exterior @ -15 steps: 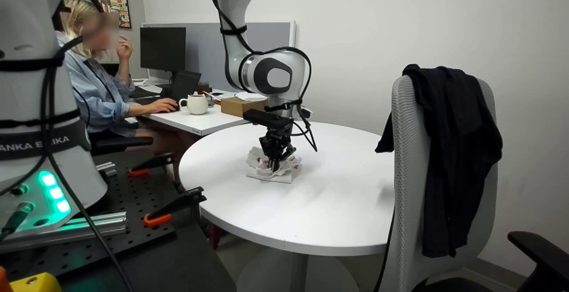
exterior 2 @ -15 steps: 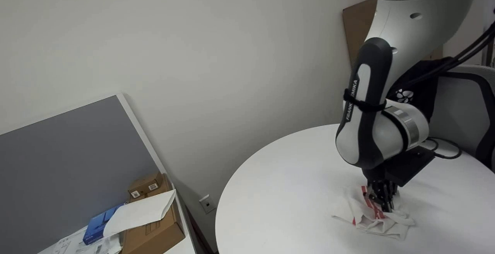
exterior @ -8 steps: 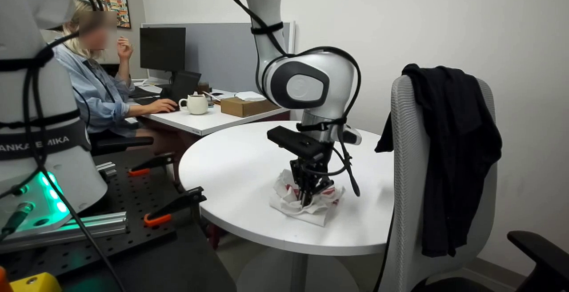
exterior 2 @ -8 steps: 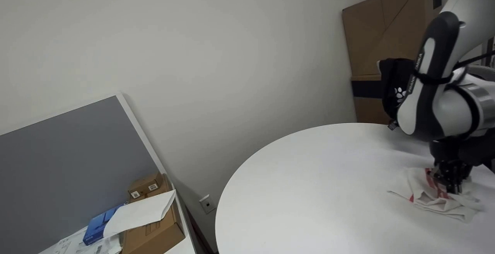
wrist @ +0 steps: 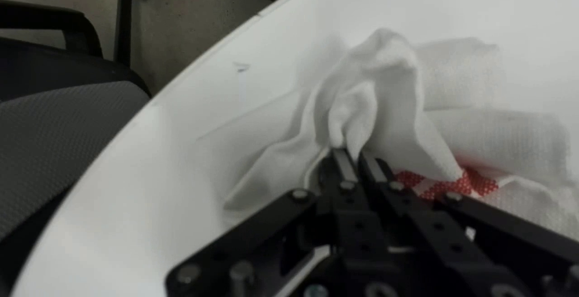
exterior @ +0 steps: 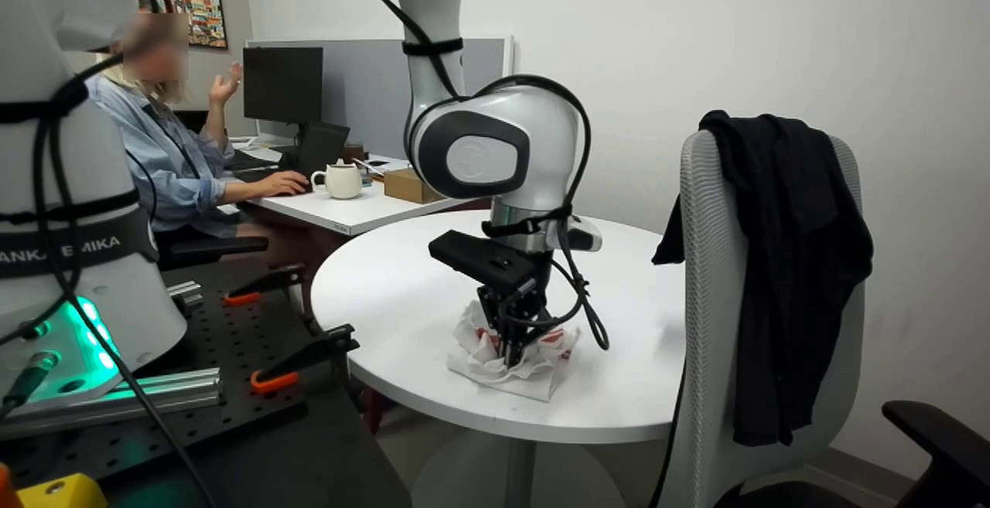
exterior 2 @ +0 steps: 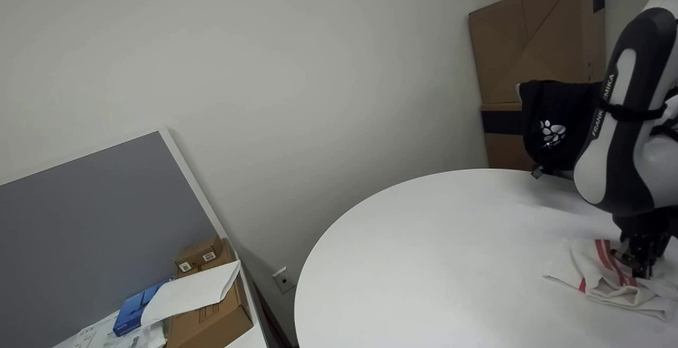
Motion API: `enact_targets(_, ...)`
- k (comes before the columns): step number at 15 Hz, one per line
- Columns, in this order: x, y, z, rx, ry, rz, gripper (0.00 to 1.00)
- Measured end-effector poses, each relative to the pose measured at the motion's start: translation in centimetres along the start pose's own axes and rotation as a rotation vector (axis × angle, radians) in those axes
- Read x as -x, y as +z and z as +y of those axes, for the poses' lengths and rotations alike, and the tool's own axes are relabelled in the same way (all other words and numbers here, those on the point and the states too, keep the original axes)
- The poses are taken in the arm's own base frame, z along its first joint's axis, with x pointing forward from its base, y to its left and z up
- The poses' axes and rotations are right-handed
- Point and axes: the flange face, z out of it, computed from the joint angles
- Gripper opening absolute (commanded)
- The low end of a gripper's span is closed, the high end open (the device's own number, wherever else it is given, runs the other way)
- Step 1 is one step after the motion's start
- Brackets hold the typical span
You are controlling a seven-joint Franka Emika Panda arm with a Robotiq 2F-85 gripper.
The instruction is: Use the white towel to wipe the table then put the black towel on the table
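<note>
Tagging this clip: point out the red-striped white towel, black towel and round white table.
Red-striped white towel (wrist: 393,118): in the wrist view, raised fold.
Black towel (exterior: 797,268): in an exterior view, hanging middle.
Round white table (exterior 2: 424,263): in an exterior view, bare top.

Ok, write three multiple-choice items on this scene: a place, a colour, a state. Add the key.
1. At the round glossy white table, where is the large black fabric?
A. Flat on its top
B. Over the grey mesh chair back
C. On the floor

2. What colour are the stripes on the small white cloth?
A. Blue
B. Green
C. Red

3. How is the two-fingered black claw?
A. Shut on the white cloth
B. Wide open
C. Shut on nothing

1 B: it drapes there in an exterior view.
2 C: they show red in all three views.
3 A: it pinches folds of cloth in the wrist view.
</note>
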Motion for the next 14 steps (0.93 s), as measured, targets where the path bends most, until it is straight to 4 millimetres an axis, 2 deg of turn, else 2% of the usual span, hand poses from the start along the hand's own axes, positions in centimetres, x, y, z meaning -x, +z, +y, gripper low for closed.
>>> enact_targets(2,-0.1,0.0,-4.1,0.001,-0.103,0.019,0.02)
enact_targets(6,-0.7,0.0,-13.8,0.007,-0.336,0.03,0.02)
enact_targets(10,-2.3,0.0,-23.0,0.04,-0.498,0.025,0.02)
enact_targets(14,-4.5,0.0,-31.1,0.092,-0.596,0.024,0.02)
